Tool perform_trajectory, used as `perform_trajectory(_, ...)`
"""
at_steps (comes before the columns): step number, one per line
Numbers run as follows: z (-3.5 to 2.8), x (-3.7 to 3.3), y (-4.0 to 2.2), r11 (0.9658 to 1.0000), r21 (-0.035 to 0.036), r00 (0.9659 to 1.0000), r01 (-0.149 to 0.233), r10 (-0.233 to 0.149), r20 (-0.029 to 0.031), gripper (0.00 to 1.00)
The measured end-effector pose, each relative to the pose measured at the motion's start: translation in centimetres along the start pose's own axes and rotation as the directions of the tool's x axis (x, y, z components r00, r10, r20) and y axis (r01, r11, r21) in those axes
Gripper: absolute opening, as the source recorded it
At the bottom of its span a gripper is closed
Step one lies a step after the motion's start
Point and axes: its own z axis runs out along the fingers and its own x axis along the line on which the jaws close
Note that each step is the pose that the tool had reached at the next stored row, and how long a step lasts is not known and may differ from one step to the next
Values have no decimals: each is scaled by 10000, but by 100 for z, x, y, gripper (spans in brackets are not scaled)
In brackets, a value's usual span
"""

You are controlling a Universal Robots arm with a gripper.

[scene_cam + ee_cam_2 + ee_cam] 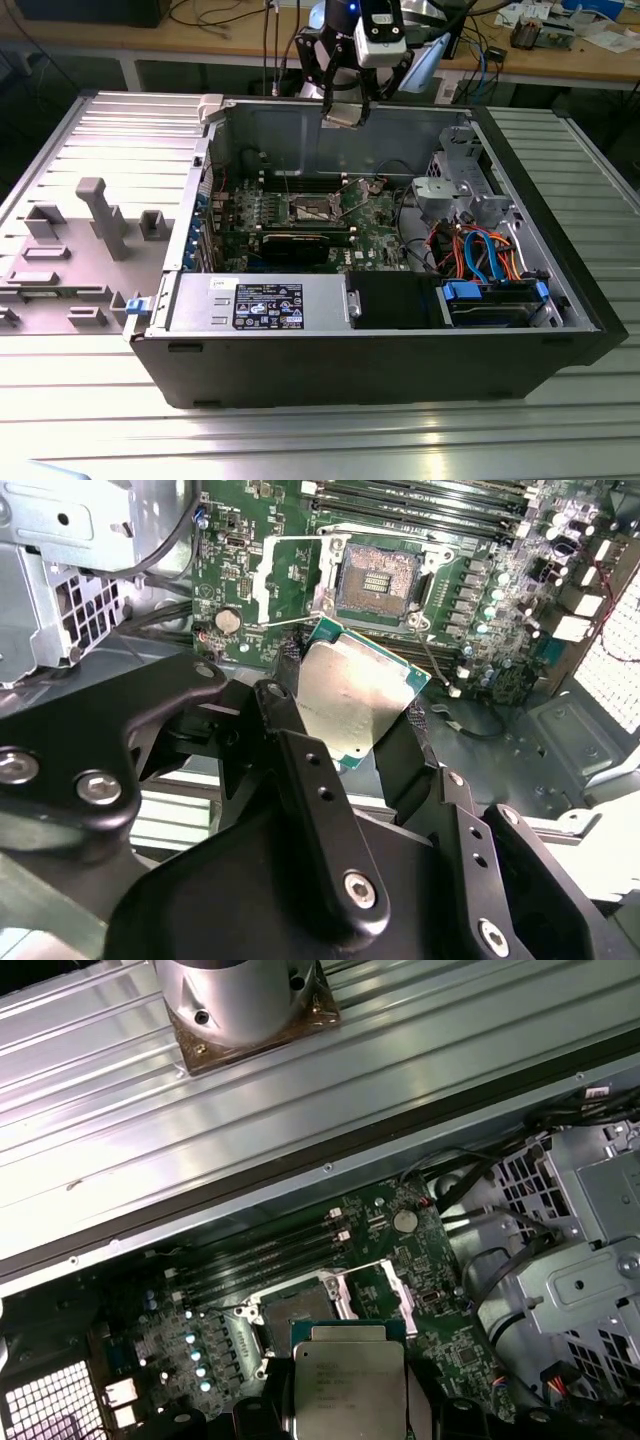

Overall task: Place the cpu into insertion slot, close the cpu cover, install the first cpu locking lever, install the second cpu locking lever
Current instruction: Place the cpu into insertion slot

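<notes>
The cpu [355, 695] hangs in the air, clamped by the gripper [350, 720] above the board of the open computer case [560, 300]. The insertion slot [378, 583] lies bare, with the cpu cover [265, 580] swung open beside it. Nothing is seated yet, so placing, closing and both locking steps are left.

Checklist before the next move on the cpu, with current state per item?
1. cpu gripped by the tool: ok, clamped on two opposite edges.
2. insertion slot empty: ok, bare contacts show.
3. cpu cover swung open, off the slot: ok.
4. cpu down at the slot: not ok, it is held high above the board in the exterior view.
5. cpu orientation matched to the slot: cannot tell.
</notes>
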Motion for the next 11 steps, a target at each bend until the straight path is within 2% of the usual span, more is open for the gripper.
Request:
perform_trajectory(2,2,0,0,9999,-5,9999,-163,163,15,55)
perform_trajectory(11,2,0,0,9998,-6,9998,-183,183,17,55)
